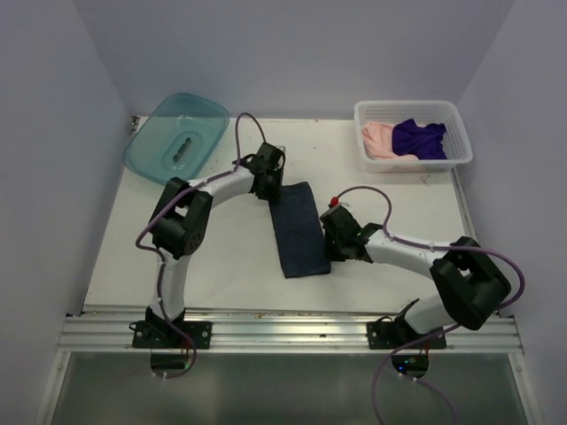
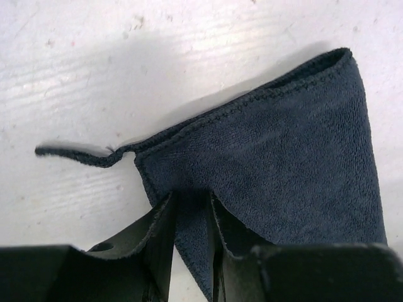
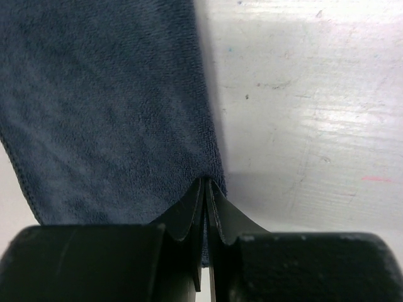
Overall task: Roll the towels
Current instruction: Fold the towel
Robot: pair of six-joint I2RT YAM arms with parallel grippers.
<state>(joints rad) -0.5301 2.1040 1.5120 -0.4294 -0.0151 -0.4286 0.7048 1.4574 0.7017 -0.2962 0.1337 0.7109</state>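
We see a dark slate-blue towel (image 1: 299, 228) lying flat as a long strip on the white tabletop (image 1: 221, 266), stretched between the two arms. The left pincer (image 1: 273, 189) sits at the towel's far corner on its own side. In the left wrist view, the left pincer (image 2: 192, 233) is partly open over the edge of the dark slate-blue towel (image 2: 283, 157), with no cloth clamped between its black fingers (image 2: 160, 236). The rest of the towel spreads ahead of it and to its right. A thin cloth loop (image 2: 75, 154) trails from the hem onto the tabletop, ahead and to the left of this pincer.

The right pincer (image 1: 330, 237) meets the towel's opposite long edge, nearer the arm bases. In the right wrist view, the right pincer (image 3: 206, 201) is closed almost completely, pinching the very edge of the dark slate-blue towel (image 3: 107, 107). The towel lies ahead and to its left, with bare tabletop to its right.

Well beyond the right pincer, a white basket (image 1: 412, 106) holds a crumpled pink towel (image 1: 379, 140) and a purple towel (image 1: 418, 139) touching each other. Beyond the left pincer and to its left, a teal tub (image 1: 199, 119) leans at the tabletop's far corner. Nothing lies between either pincer and the towel.
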